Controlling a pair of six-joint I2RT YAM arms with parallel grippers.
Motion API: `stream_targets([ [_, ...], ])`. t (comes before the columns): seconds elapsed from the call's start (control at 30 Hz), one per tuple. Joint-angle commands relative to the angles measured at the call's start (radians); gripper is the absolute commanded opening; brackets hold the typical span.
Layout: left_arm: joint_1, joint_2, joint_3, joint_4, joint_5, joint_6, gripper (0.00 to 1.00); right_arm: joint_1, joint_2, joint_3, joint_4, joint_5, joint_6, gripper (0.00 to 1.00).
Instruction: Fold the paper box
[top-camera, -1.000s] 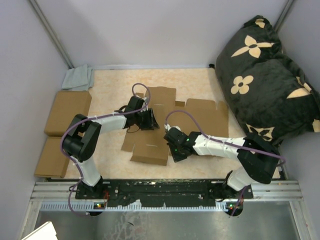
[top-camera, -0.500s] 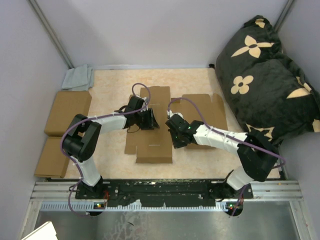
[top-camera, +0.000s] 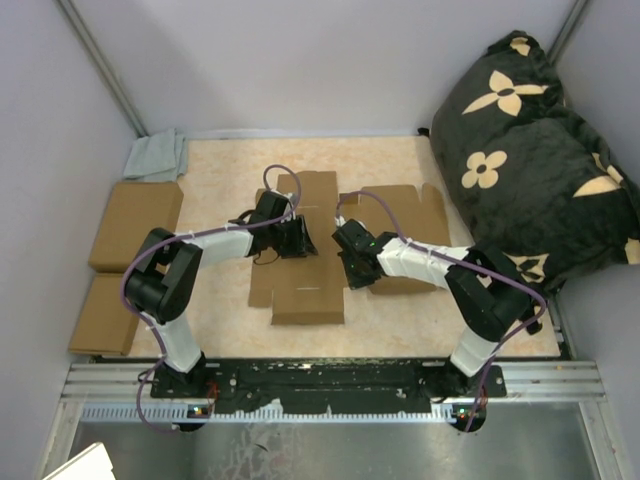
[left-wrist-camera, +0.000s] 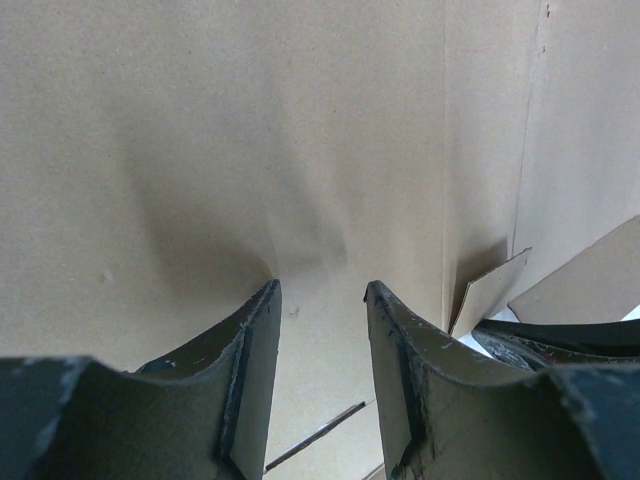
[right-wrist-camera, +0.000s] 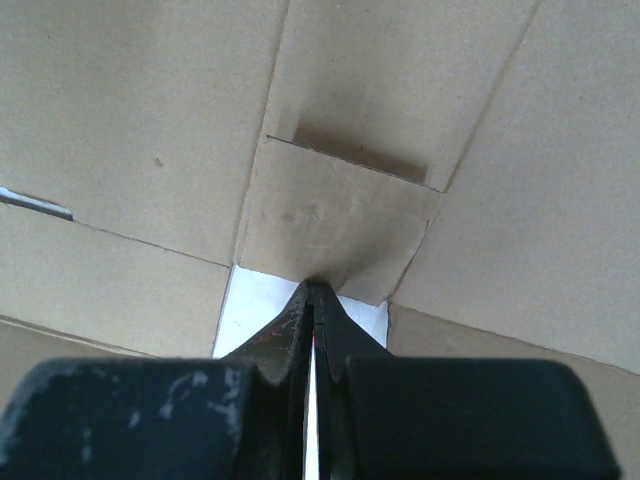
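Brown corrugated cardboard, the paper box (top-camera: 305, 295), lies as a flat die-cut sheet at the centre of the beige tabletop (top-camera: 230, 190). One panel reaches toward 6 o'clock and a wider one toward 3 o'clock.

The left gripper (top-camera: 300, 238) sits over the sheet's middle. In its wrist view we see its jaws released, with a clear gap between them, just above bare cardboard (left-wrist-camera: 200, 150).

The right gripper (top-camera: 350, 258) is just beside it at 3 o'clock. In its wrist view the jaws (right-wrist-camera: 312, 300) are clenched tip to tip at the near edge of a small cut tab (right-wrist-camera: 335, 235). We cannot tell whether any cardboard is pinched between them.

Against one second ago, the 6 o'clock panel was skewed and now lies square to the tabletop's near edge. The 3 o'clock panel has slid toward 11 o'clock. The right gripper has travelled toward 12 o'clock, and its elbow is drawn in from the 3 o'clock side. The left gripper holds the same place.

Two closed brown boxes (top-camera: 135, 225) lie at 9 o'clock, a grey cloth (top-camera: 157, 155) at 10 o'clock, and a black flowered cushion (top-camera: 530, 150) at 2 o'clock.
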Motion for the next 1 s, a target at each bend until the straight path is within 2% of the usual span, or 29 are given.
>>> stream_targets([
  [0.0, -0.006, 0.043, 0.0, -0.096, -0.031, 0.028, 0.47, -0.015, 0.069, 0.033, 0.101, 0.003, -0.019, 0.0],
  [0.53, -0.007, 0.047, 0.003, -0.112, -0.046, 0.035, 0.46, -0.076, 0.008, 0.112, 0.071, -0.011, -0.044, 0.0],
  [0.77, -0.005, 0.047, 0.011, -0.12, -0.046, 0.043, 0.47, -0.084, 0.111, 0.121, 0.092, -0.084, -0.049, 0.0],
  [0.97, 0.007, -0.115, 0.031, -0.188, -0.118, 0.092, 0.53, -0.084, 0.181, 0.072, 0.145, -0.141, -0.036, 0.0],
])
